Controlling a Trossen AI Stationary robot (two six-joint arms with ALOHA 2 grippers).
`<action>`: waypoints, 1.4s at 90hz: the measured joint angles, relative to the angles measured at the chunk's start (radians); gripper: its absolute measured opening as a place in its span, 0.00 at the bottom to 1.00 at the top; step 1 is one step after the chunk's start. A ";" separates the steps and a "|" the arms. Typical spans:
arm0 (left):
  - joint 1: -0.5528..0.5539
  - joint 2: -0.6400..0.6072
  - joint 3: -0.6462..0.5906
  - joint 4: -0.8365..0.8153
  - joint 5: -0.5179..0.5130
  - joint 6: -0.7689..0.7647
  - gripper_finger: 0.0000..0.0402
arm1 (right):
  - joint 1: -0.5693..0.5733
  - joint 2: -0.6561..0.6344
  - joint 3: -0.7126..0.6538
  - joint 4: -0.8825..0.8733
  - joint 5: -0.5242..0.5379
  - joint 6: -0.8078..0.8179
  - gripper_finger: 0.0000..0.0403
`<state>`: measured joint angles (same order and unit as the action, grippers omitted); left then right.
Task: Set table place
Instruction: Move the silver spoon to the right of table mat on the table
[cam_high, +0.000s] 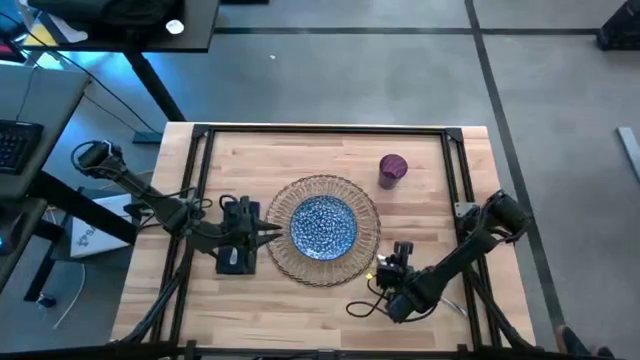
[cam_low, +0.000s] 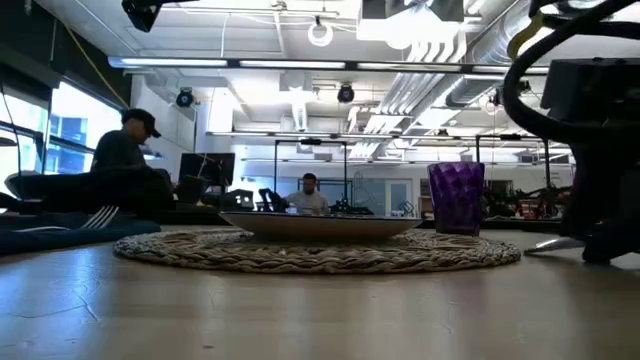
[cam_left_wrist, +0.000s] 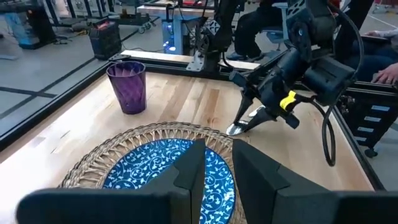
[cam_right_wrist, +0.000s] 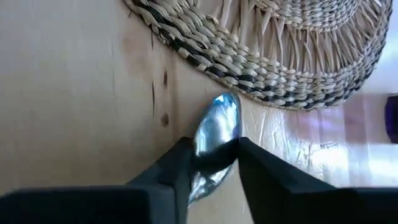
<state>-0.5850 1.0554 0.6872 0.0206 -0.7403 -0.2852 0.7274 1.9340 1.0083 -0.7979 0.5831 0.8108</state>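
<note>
On our worktop (cam_high: 300, 150) the plate (cam_high: 323, 226) sits on the round mat (cam_high: 362, 205) near the middle. The purple cup (cam_high: 392, 169) stands toward the far right corner. Our right tool (cam_right_wrist: 208, 155) is clamped on a spoon (cam_right_wrist: 217, 124) just beside the mat. Our left tool (cam_left_wrist: 214, 165), fingers a little apart, waits over the napkin (cam_high: 238, 212) by the mat's left side.
</note>
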 joint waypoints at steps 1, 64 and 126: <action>0.000 0.000 0.000 0.000 0.000 0.000 0.16 | -0.001 0.000 -0.002 0.003 0.000 0.001 0.20; -0.001 0.000 0.000 0.025 -0.006 0.000 0.16 | -0.040 -0.216 -0.021 -0.219 -0.099 0.820 0.00; -0.089 0.000 0.000 0.029 -0.003 0.055 0.16 | -0.141 -0.639 -0.584 0.070 0.005 1.289 0.00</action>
<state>-0.6739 1.0555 0.6872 0.0496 -0.7433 -0.2306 0.5860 1.2945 0.4245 -0.7279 0.5879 2.1003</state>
